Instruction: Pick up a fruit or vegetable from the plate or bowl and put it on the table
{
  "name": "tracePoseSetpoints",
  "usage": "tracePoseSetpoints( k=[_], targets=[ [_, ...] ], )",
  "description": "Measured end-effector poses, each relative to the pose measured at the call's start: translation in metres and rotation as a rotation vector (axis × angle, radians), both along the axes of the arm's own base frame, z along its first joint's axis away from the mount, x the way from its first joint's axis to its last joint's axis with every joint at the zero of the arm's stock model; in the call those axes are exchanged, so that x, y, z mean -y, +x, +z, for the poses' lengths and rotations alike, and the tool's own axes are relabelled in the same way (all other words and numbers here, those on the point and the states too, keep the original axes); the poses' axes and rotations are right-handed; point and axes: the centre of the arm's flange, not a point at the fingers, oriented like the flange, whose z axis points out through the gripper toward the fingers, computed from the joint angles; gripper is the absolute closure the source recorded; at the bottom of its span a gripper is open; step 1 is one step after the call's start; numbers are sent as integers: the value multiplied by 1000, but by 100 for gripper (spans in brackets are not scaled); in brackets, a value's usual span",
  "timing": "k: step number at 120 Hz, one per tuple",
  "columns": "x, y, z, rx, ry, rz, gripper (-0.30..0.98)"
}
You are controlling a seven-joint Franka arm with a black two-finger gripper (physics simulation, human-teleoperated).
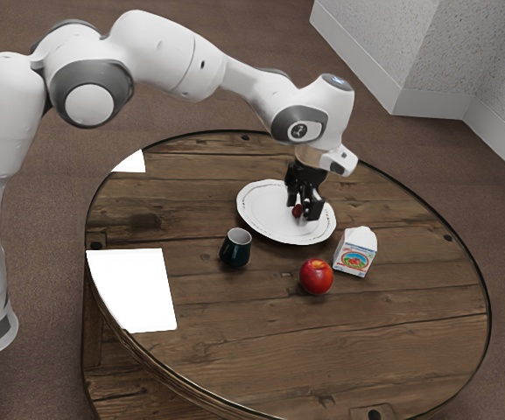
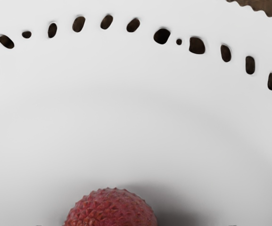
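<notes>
My gripper (image 1: 303, 212) is low over the white plate (image 1: 265, 214), its two black fingers standing apart. A small dark-red, round fruit (image 1: 297, 211) lies on the plate between the fingertips, nearer the finger at the exterior view's left, with a gap to the other finger. In the wrist view the fruit (image 2: 111, 210) is bumpy and pinkish red, like a lychee, and casts a soft shadow on the plate (image 2: 112, 122). Its lower part is cut off there. Around the plate runs the wooden table (image 1: 366, 332).
A red apple (image 1: 316, 276) stands on the table, close to a small white carton (image 1: 355, 252) with a colourful label. Toward the exterior view's left of them is a dark green mug (image 1: 235, 248). A white sheet-like patch (image 1: 134, 289) lies near the table's edge.
</notes>
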Motion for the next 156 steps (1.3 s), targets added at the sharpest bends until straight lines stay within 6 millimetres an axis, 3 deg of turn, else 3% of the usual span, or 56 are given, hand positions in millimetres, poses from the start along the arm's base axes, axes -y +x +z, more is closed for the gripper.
tracePoseSetpoints(
  k=[19,46,56,69,82,91,110,125,138,150,156],
  targets=[
    [0,1,-5,-4,-3,3,49],
    [-2,2,2,12,-5,10,57],
    [-4,2,12,30,-7,14,57],
    [-6,-2,41,74,-7,21,57],
    [-28,3,92,154,3,52,57],
    [-44,10,106,170,4,73,57],
    [-119,-4,113,149,6,184,57],
    [-162,-19,111,124,4,249,57],
    [-184,-27,107,105,3,279,57],
    [-189,-29,103,92,0,283,57],
    [-189,-29,101,87,-2,282,41]
  ],
)
